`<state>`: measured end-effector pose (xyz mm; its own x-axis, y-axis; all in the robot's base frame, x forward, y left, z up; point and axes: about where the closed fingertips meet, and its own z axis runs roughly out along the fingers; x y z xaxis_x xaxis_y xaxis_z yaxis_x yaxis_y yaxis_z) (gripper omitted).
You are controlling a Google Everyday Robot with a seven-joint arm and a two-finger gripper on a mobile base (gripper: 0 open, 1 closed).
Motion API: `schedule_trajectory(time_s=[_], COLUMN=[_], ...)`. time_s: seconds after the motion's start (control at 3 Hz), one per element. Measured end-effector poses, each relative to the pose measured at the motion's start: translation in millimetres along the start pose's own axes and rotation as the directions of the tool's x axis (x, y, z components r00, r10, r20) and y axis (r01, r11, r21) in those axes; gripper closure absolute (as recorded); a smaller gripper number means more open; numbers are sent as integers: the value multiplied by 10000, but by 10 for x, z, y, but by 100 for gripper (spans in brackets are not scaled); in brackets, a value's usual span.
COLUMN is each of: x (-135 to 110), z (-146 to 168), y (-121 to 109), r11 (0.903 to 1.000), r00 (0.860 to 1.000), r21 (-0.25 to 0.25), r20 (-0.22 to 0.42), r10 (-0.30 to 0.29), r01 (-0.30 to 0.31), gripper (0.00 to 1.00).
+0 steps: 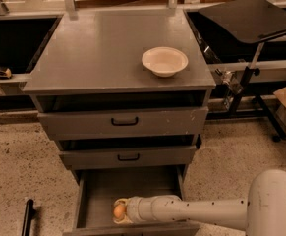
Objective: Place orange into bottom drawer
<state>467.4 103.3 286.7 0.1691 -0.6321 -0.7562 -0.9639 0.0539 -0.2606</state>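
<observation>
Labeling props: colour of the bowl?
Bowl is cream, camera view. Gripper holds the orange in the bottom drawer.

The grey cabinet top (93, 53) carries a cream bowl (164, 61) toward its right; the gripper (117, 212), clasping the orange (119, 211), lies in the bottom drawer (132, 188).

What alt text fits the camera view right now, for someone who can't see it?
The robot's gripper holds the orange low inside the open bottom drawer of a grey cabinet, near the drawer's front edge. A cream bowl sits on the cabinet top, towards its right side.
</observation>
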Motion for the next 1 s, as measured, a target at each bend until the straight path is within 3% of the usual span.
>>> schedule_trajectory(time_s=[0.33, 0.67, 1.0], x=[-35, -55, 91], z=[15, 69, 480], y=[-144, -410, -242], r11=[9967, 9745, 9640], r00=[9921, 9397, 9056], r21=[169, 371, -973], r20=[986, 2755, 3303], r10=[774, 2028, 2659], r01=[-795, -2212, -2475], gripper=[100, 100, 100])
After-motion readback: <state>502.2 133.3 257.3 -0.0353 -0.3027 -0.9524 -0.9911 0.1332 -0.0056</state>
